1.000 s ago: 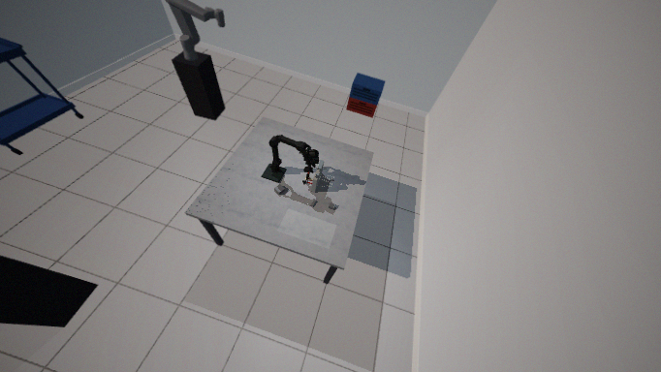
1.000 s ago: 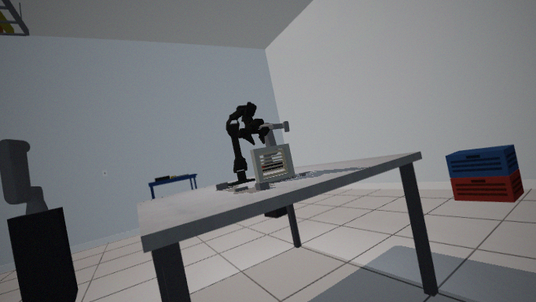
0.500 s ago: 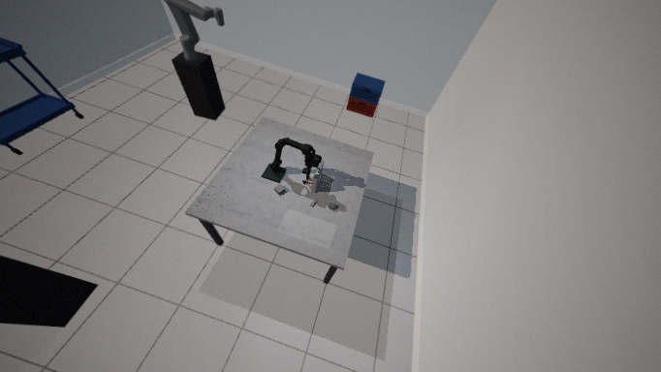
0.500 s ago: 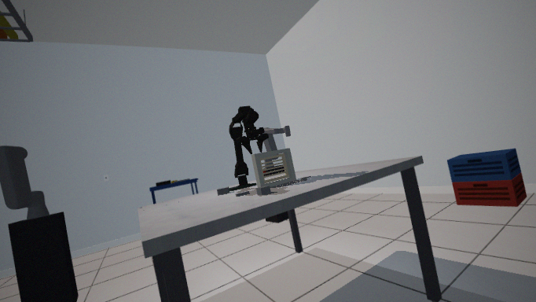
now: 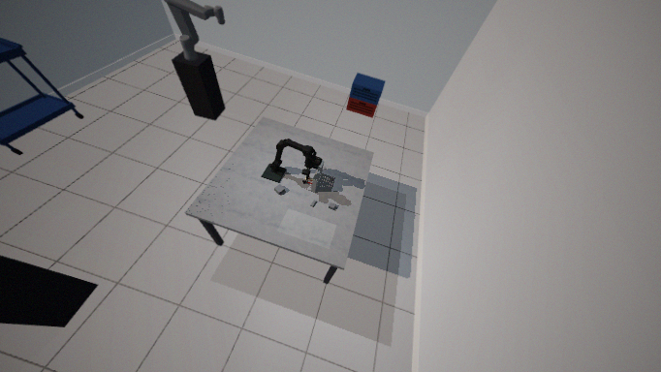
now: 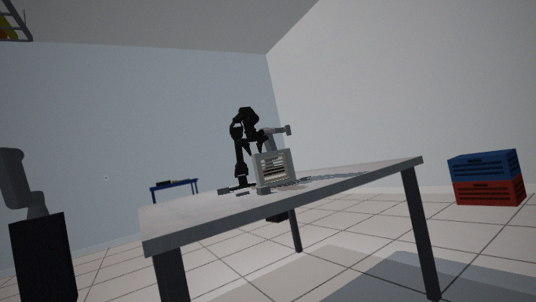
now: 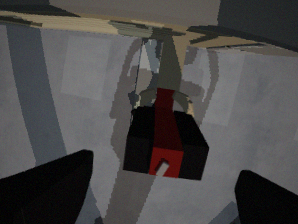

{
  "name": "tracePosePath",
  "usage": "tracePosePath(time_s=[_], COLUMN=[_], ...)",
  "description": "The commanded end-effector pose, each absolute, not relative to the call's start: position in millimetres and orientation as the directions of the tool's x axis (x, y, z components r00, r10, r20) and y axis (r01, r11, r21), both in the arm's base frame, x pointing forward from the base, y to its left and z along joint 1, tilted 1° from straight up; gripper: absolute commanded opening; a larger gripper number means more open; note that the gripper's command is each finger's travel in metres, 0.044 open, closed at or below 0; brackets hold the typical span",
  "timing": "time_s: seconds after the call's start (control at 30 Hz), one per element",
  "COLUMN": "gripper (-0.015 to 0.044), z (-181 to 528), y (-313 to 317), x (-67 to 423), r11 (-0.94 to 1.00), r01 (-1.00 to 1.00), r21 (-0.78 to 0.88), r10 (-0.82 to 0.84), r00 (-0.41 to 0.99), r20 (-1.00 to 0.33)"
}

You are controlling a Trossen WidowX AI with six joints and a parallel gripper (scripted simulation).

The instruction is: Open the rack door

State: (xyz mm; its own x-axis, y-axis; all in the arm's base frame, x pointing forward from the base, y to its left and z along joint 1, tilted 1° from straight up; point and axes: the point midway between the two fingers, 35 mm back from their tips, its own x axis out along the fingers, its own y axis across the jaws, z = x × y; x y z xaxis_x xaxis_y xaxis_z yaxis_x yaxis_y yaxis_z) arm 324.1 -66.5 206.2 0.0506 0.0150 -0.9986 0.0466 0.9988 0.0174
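The pale rack (image 5: 325, 182) (image 6: 292, 167) stands upright on the table (image 5: 242, 194) (image 6: 189, 220). Its top edge (image 7: 100, 25) crosses the upper part of the wrist view. The door handle (image 7: 167, 155), a black block with a red stripe, is on the arm's side of the rack; its red part shows plainly in the wrist view. How far the door is open or the handle turned, I cannot tell. My gripper (image 6: 255, 152) (image 7: 168, 172) is open and points down. Its fingers are on either side of the handle in the wrist view, apart from it, and look higher than it.
Small grey blocks (image 5: 280, 189) (image 5: 313, 203) (image 5: 333, 206) lie on the table to the near side of the arm and rack; they also show in the exterior view (image 6: 222, 191) (image 6: 263, 191). The arm's dark base plate (image 5: 273, 172) is behind the rack. Blue and red crates (image 5: 365, 92) (image 6: 487, 177) stand on the floor.
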Motion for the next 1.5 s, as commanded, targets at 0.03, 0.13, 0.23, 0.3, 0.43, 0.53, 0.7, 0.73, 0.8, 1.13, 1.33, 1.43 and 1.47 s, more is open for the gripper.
tracePosePath(time_s=[0.03,0.13,0.23,0.3,0.43,0.53,0.7,0.73,0.8,1.13,1.33,1.43,1.47], gripper=[0.0297,0.0297,0.0297,0.0297,0.0297,0.0297,0.0297,0.0297,0.0297,0.0297,0.0139,0.0080,0.0073], z=[197.2,192.4,187.5,184.3,177.7,172.8,164.6,163.0,159.7,145.7,145.7,145.7,145.7], y=[-66.6,-66.6,-66.6,-66.6,-66.5,-66.4,-66.3,-66.3,-66.2,-65.8,-65.8,-65.8,-65.8], x=[324.9,325.4,325.7,325.9,326.1,326.1,326.0,325.9,325.8,324.7,324.7,324.7,324.7], r11=[0.999,0.999,0.999,0.999,0.999,0.999,0.999,0.999,0.999,0.999,0.999,0.999,0.999], r01=[0.045,0.045,0.046,0.047,0.048,0.048,0.050,0.050,0.050,0.052,0.052,0.052,0.052], r21=[0.014,0.013,0.012,0.011,0.009,0.007,0.005,0.004,0.003,-0.001,-0.001,-0.001,-0.001], r10=[0.012,0.011,0.010,0.009,0.007,0.006,0.004,0.003,0.003,-0.001,-0.001,-0.001,-0.001], r00=[0.042,0.039,0.036,0.034,0.030,0.027,0.021,0.020,0.018,0.009,0.009,0.009,0.009], r20=[-0.999,-0.999,-0.999,-0.999,-1.000,-1.000,-1.000,-1.000,-1.000,-1.000,-1.000,-1.000,-1.000])
